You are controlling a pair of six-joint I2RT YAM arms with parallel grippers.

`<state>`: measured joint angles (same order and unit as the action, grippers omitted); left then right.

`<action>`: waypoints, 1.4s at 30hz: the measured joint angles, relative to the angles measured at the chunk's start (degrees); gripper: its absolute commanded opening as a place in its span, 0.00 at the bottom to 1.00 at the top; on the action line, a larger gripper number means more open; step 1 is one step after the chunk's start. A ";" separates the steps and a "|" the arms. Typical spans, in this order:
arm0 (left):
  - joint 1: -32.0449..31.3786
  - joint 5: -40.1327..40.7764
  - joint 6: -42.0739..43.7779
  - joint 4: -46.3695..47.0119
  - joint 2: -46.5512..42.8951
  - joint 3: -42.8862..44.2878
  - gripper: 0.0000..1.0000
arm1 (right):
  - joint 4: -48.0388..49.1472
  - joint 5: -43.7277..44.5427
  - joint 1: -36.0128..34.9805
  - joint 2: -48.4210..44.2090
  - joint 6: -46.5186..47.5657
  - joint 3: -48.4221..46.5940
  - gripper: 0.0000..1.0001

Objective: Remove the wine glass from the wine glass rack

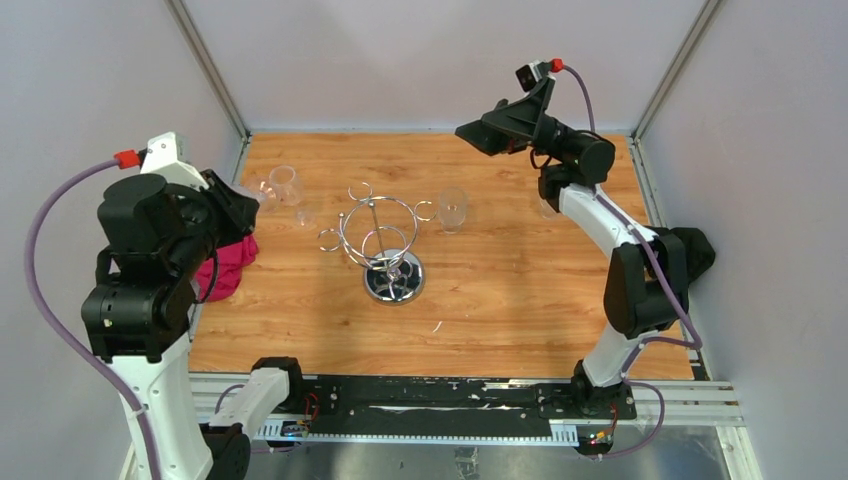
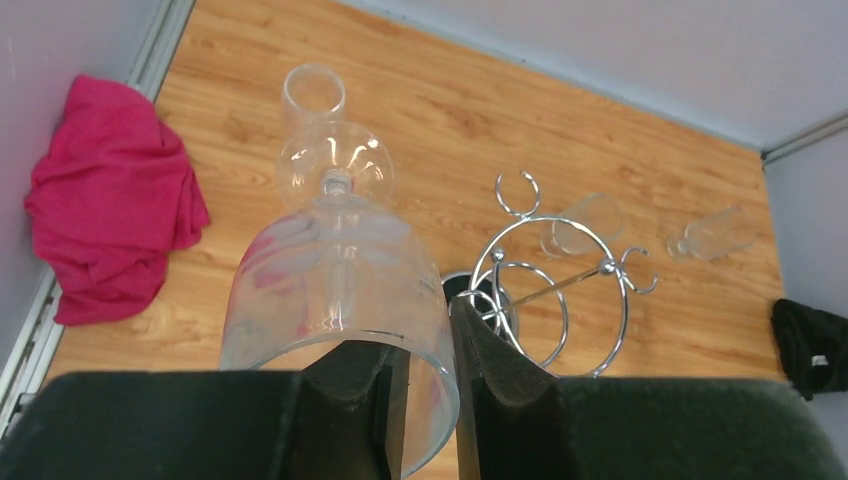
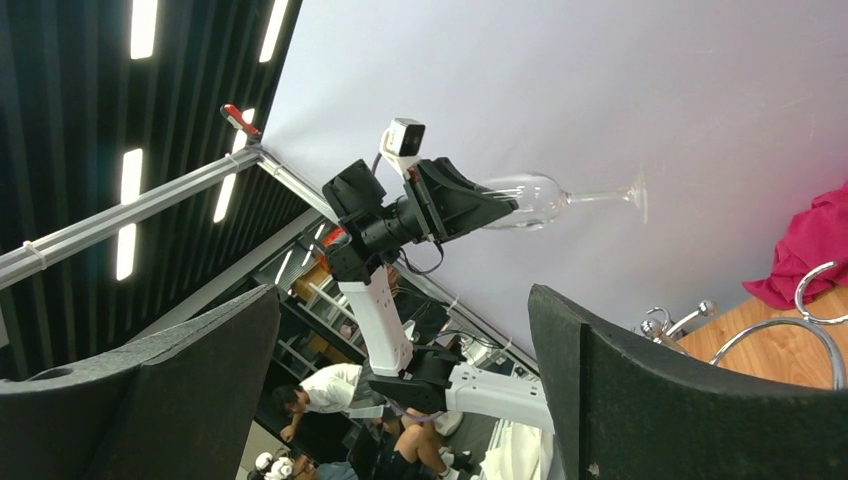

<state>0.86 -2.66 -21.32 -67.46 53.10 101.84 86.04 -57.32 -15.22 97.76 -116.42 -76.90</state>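
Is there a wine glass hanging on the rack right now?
No, the wine glass rack has bare hooks; the left tool grips the wine glass by its bowl.

No text, label, brand, number or sign can be read in any of the three views; nothing on the arms, the glassware or the surface carries legible writing.

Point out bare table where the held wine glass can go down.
Bare for the wine glass: the table near strip, in front of the rack, between the pink cloth and the right arm. Also the wood along the back wall. Crowded: beside the rack, the left glass and the right glass.
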 measured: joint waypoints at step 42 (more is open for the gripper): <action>0.00 -4.33 2.71 -2.38 0.72 -29.66 0.00 | -22.95 -6.54 5.27 -8.83 11.82 3.28 0.99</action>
<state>0.86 -6.98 -18.61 -69.84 53.82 72.18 63.09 -63.86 -9.96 88.92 -104.60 -73.63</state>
